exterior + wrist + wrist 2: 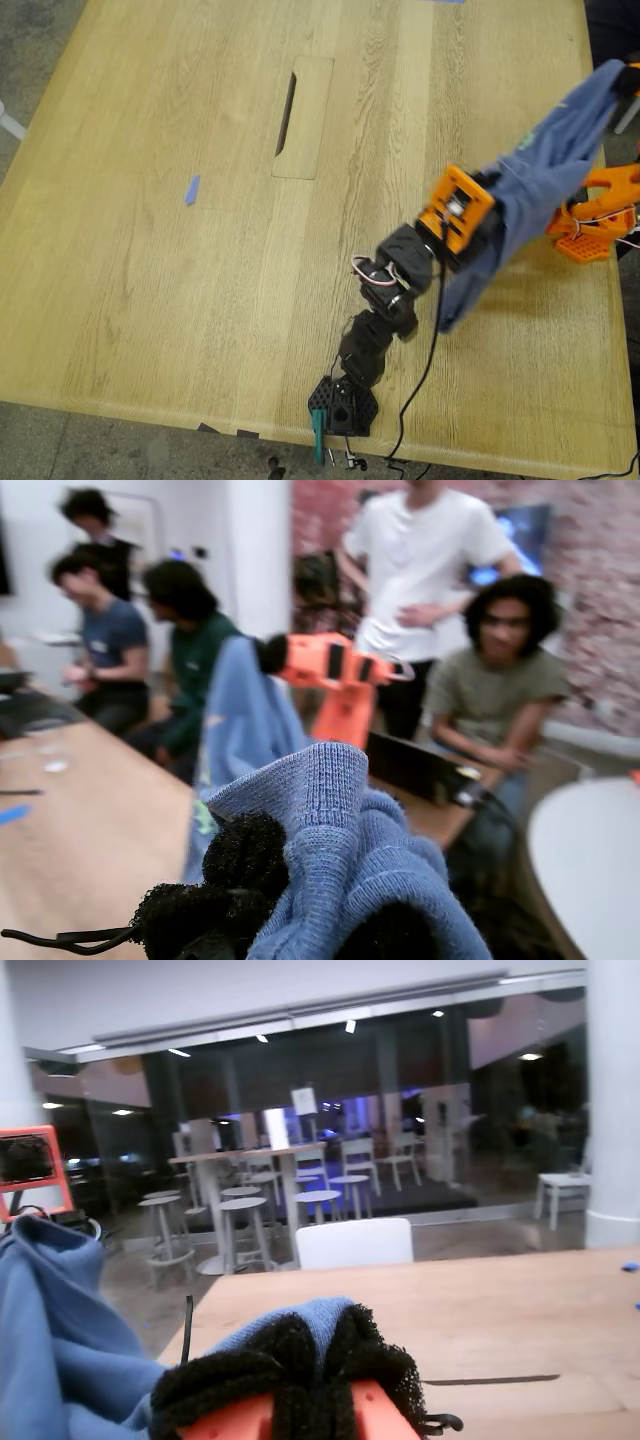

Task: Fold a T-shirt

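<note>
The slate-blue T-shirt (pixel 540 180) hangs bunched in the air over the table's right side in the exterior view, stretched between both grippers, with its lower end dangling near the table top. My first gripper (pixel 497 203), on the arm with the orange head, is shut on the shirt's lower part. In the first wrist view the gripper (pixel 300 885) pinches the knit cloth (pixel 340 810) between black foam pads (pixel 240 855). My second gripper (pixel 625 78) is shut on the shirt's upper end near the exterior view's right edge. In the second wrist view the gripper (pixel 305 1360) holds blue cloth (pixel 60 1330).
The wooden table (pixel 150 280) has a cable slot panel (pixel 300 115) and a blue tape scrap (pixel 192 190). The first arm's base (pixel 343 405) is clamped at the front edge. Several people (pixel 500 680) sit and stand beyond the table, beside a laptop (pixel 415 770).
</note>
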